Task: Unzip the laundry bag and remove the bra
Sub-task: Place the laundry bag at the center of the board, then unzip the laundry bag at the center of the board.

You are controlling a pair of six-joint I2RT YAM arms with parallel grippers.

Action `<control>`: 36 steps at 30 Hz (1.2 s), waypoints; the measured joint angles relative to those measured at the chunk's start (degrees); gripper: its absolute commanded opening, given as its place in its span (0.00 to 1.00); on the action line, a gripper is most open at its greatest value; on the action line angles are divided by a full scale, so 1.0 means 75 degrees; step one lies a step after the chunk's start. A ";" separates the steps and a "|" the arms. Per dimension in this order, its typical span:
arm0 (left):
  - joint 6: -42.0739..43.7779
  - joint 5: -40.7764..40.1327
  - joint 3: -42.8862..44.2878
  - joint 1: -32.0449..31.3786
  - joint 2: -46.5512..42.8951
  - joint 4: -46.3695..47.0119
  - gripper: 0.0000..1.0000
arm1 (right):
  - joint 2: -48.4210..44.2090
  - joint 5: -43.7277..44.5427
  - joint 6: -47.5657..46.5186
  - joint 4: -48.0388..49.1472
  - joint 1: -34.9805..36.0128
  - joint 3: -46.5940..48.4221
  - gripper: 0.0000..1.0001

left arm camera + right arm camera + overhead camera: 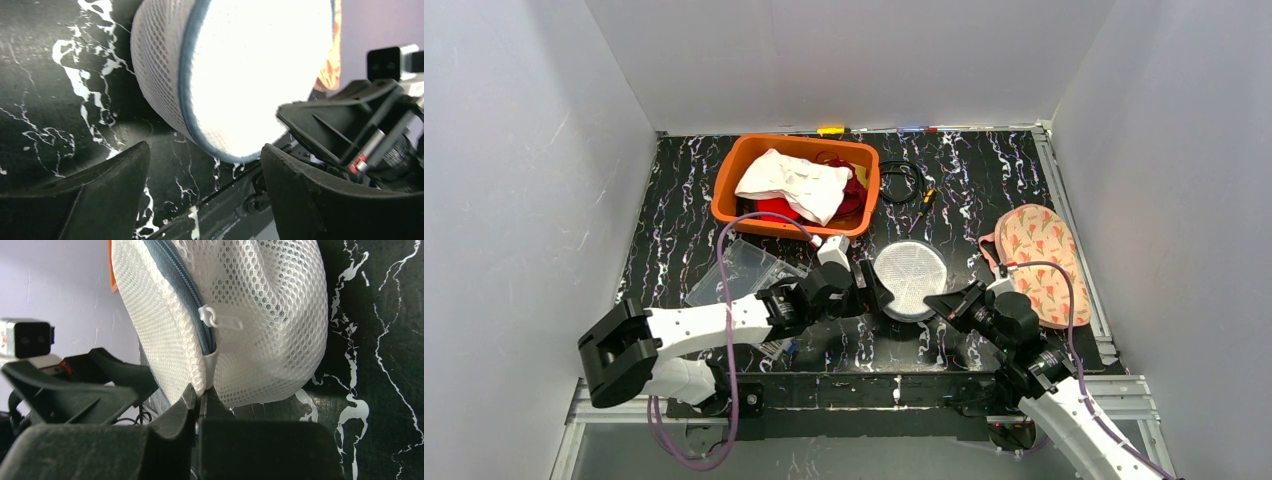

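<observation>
The laundry bag (909, 278) is a round white mesh pouch with blue-grey trim, lying flat at the table's middle front. Its zip (172, 285) runs closed along the rim, and the white pull tab (220, 320) hangs near the zip's end. My right gripper (202, 392) is shut on a fold of mesh at that end of the zip, on the bag's near-right edge (934, 300). My left gripper (205, 150) stands open just short of the bag's left edge (165, 60), with nothing between its fingers. The bra is hidden; no shape shows through the mesh.
An orange bin (729, 195) with white and red cloth stands at the back left. A pink floral fabric piece (1039, 262) lies at the right. A clear plastic bag (739, 270) lies behind my left arm, and a black cable (902, 182) lies behind the laundry bag.
</observation>
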 measured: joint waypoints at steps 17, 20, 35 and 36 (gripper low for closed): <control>0.0746 0.0592 0.0501 0.0737 0.1000 0.0131 0.00 | 0.0321 -0.0487 -0.0994 -0.0670 0.0006 0.0758 0.89; 0.1172 0.1029 0.0501 0.0991 0.0612 0.0009 0.00 | 0.0542 -0.0326 -0.1623 -0.1186 0.0015 0.1591 0.95; 0.4925 0.4164 0.1530 0.1530 -0.0708 -0.3914 0.00 | 0.3856 -0.1384 -0.4884 -0.1539 0.0020 0.3937 0.88; 0.5065 0.4421 0.1524 0.1542 -0.0746 -0.4036 0.00 | 0.3926 -0.1635 -0.4966 -0.1408 0.0020 0.3853 0.87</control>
